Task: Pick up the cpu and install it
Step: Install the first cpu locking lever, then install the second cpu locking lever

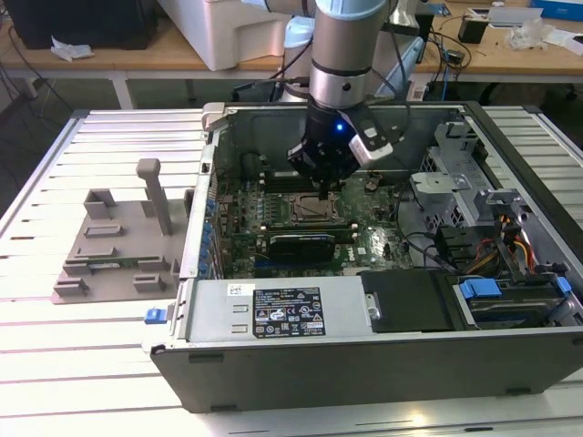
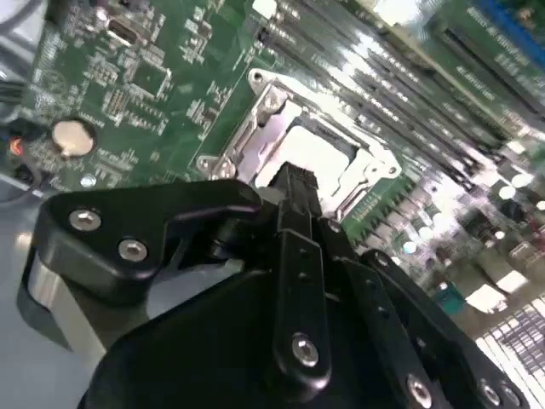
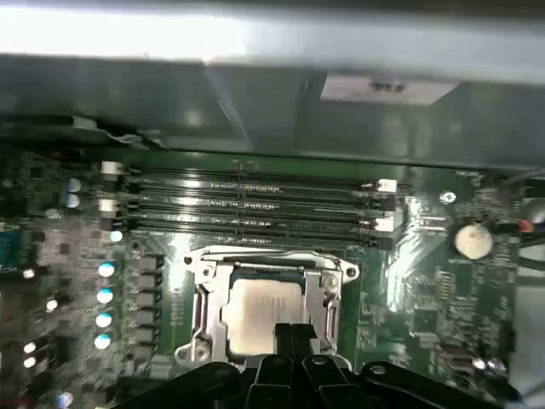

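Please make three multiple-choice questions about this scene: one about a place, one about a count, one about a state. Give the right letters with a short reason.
1. Where is the cpu?
A. On the grey tray
B. In the socket frame on the motherboard
C. On the table outside the case

2. How many long memory slots lie beside the socket in the first wrist view?
A. One
B. Four
C. Nine

3. What is the state of the memory slots?
A. Empty
B. All filled
C. Half filled

Answers:
1 B: the silvery lid sits inside the metal socket frame, just past the gripper.
2 B: four parallel dark slots show.
3 A: no modules stand in them.
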